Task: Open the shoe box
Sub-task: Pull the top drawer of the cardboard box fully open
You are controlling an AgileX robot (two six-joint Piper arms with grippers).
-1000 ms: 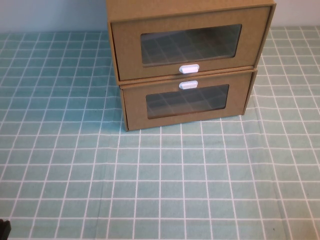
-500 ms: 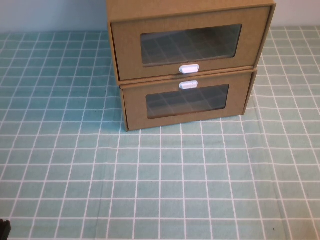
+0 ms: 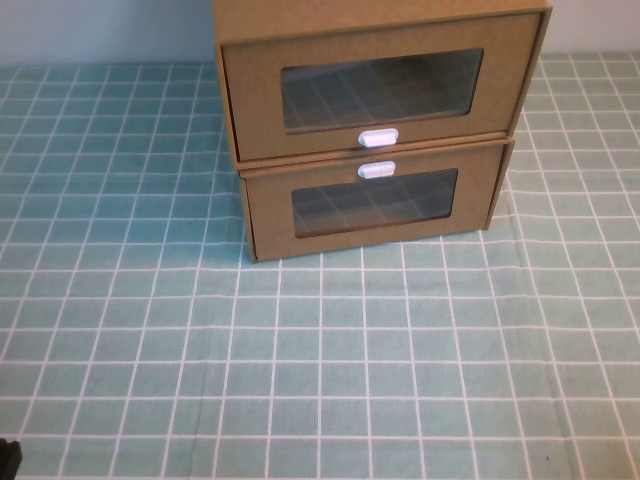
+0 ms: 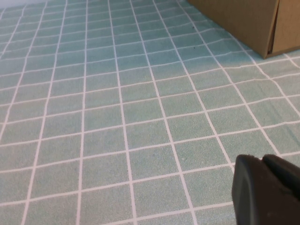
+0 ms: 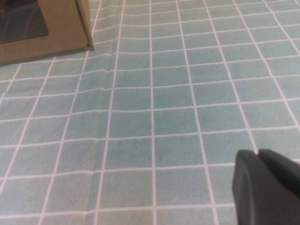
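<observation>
The stacked shoe boxes [image 3: 255,110] are sitting far centre on the green tiled surface [image 3: 320,360], both fronts lying flush, so opening is yet to begin. The left end effector [image 4: 262,161] and right end effector [image 5: 258,154] are hovering near left and near right, fingers together. A pale wall [image 3: 100,30] is showing behind.

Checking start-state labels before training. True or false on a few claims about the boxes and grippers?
1. The upper box sits stacked on the lower box. True.
2. The lower box is pulled open. False: both fronts are closed.
3. The upper handle and lower handle are white. True.
4. One gripper grips the upper handle. False: the right gripper is shut on nothing, over bare tablecloth, away from the boxes.
5. The left gripper is shut, over the tablecloth, clear of the boxes. True.
</observation>
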